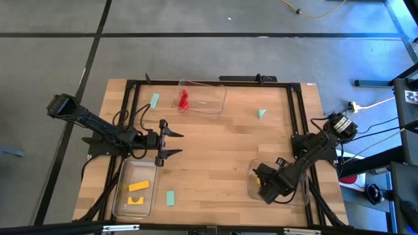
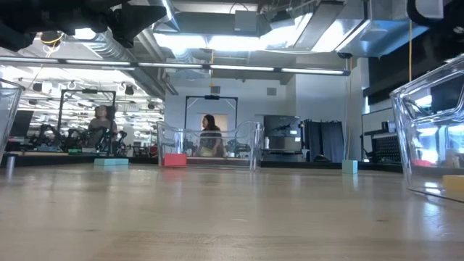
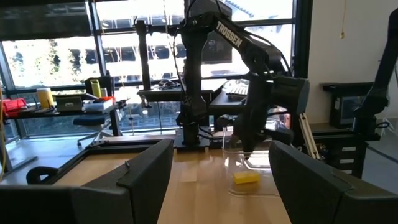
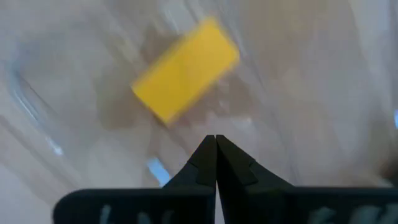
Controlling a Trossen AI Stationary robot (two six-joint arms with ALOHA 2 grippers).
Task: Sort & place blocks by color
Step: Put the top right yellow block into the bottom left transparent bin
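My left gripper (image 1: 176,144) (image 3: 221,149) is open and hovers level over bare wood, just beyond the left near tray (image 1: 119,196), which holds two yellow blocks (image 1: 138,187). My right gripper (image 1: 268,190) (image 4: 216,138) is shut, pointing down into the right near tray (image 1: 297,196). A yellow block (image 4: 186,68) (image 3: 247,178) lies on that tray's floor just past the fingertips, apart from them. Red blocks (image 1: 184,99) sit in the far tray (image 1: 212,104). Teal blocks lie flat on the table at the far left (image 1: 155,100), far right (image 1: 261,113) and near edge (image 1: 170,198).
A black frame (image 1: 196,82) rims the table. The middle of the wooden top (image 1: 215,150) between the three trays is bare. In the low view, the right tray's wall (image 2: 428,138) stands close on the right, and people sit in the room behind.
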